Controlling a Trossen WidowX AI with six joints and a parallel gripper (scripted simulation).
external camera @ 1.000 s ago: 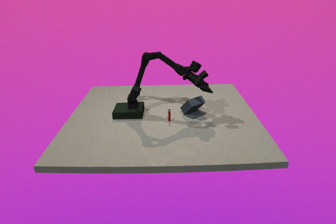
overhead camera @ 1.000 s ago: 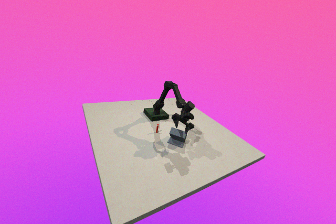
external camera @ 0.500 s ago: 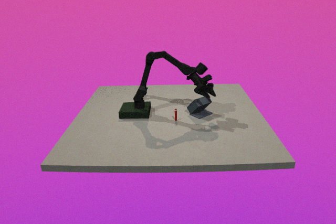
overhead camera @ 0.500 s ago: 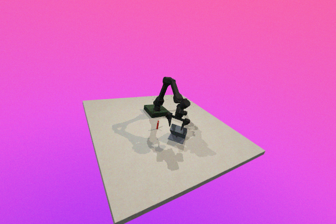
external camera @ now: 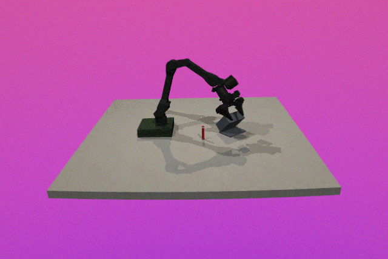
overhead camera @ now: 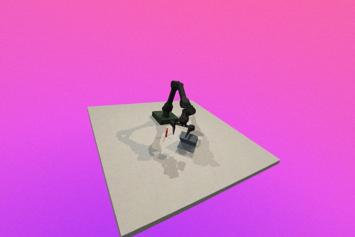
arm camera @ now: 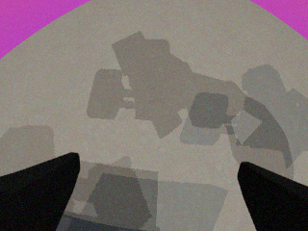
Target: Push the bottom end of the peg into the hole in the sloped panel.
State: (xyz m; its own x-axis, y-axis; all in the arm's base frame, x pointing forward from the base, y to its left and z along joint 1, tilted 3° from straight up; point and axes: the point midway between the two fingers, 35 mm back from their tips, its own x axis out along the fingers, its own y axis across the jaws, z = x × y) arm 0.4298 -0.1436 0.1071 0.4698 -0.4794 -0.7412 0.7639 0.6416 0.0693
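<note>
A slim red peg (overhead camera: 166,132) (external camera: 202,133) with a pale band near its top stands upright on the table between the robot's base and the panel block. The blue-grey sloped panel block (overhead camera: 188,139) (external camera: 227,124) sits on a flat foot farther out from the base; its hole cannot be made out. A dark edge of the block (arm camera: 103,226) shows at the bottom of the wrist view. My gripper (overhead camera: 179,135) (external camera: 237,117) (arm camera: 162,168) is wide open and empty, pointing down close above the block. The peg is out of the wrist view.
The arm stands on a dark green base (overhead camera: 160,118) (external camera: 154,132). The pale table (overhead camera: 137,200) (external camera: 125,181) has a free edge all round. Arm shadows (arm camera: 154,82) lie across the table beyond the block.
</note>
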